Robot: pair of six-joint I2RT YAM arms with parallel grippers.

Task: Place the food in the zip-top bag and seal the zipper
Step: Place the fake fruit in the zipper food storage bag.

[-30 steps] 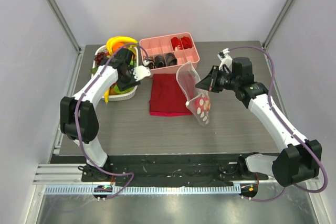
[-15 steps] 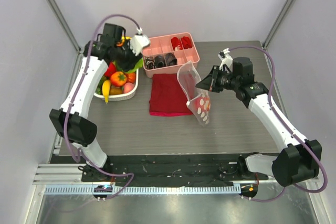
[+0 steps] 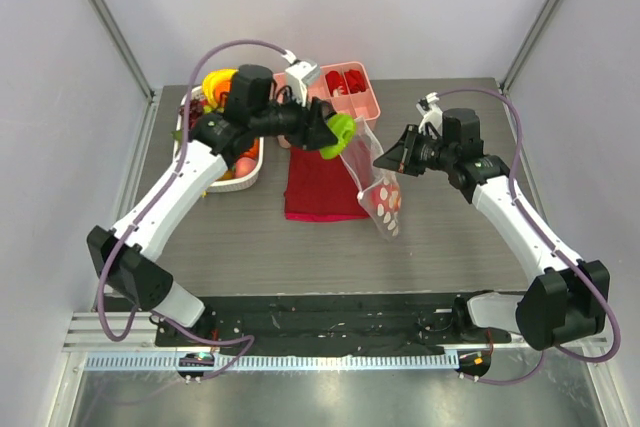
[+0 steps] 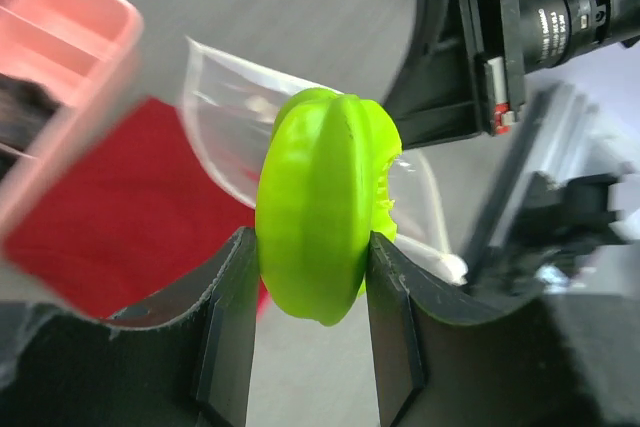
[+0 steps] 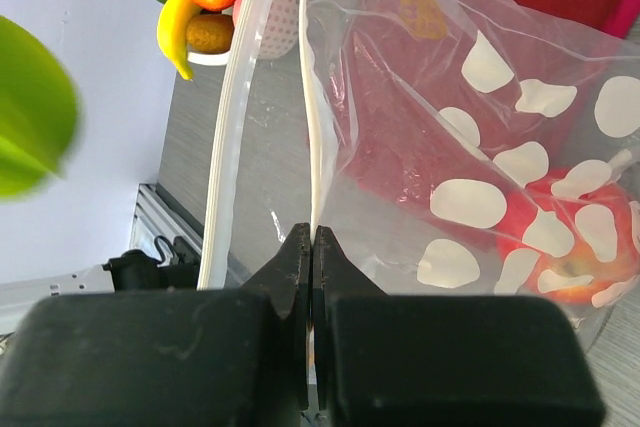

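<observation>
The left hand (image 4: 312, 272) was clamped on a green fruit (image 4: 322, 197), one finger on each side, and it hung just beside the open top of the bag (image 5: 480, 137). The right hand (image 5: 312, 247) was squeezed shut on one lip of the bag, right on the zipper (image 5: 311, 97). It held that lip up so the mouth gaped toward the green fruit. One red fruit (image 5: 575, 242) lay in the bottom of the bag already. To do this step well, I think the left hand should carry the green fruit right over the gap between the two lips, dip a little way in, and only then let go. Then the fruit would drop next to the red one and not bounce off the edge. The right hand should hold tight and not wobble, because the plastic looked thin and floppy and the mouth could fold shut. More fruit sat in the white basket (image 3: 240, 183), so I think closing the zipper comes later. The table (image 3: 260, 247) was dark grey with faint stripes. A red cloth (image 3: 315, 192) lay on it near the bag, with a pink tray (image 3: 372, 107) behind. Plain pale walls stood all around, with metal posts in the far corners.
</observation>
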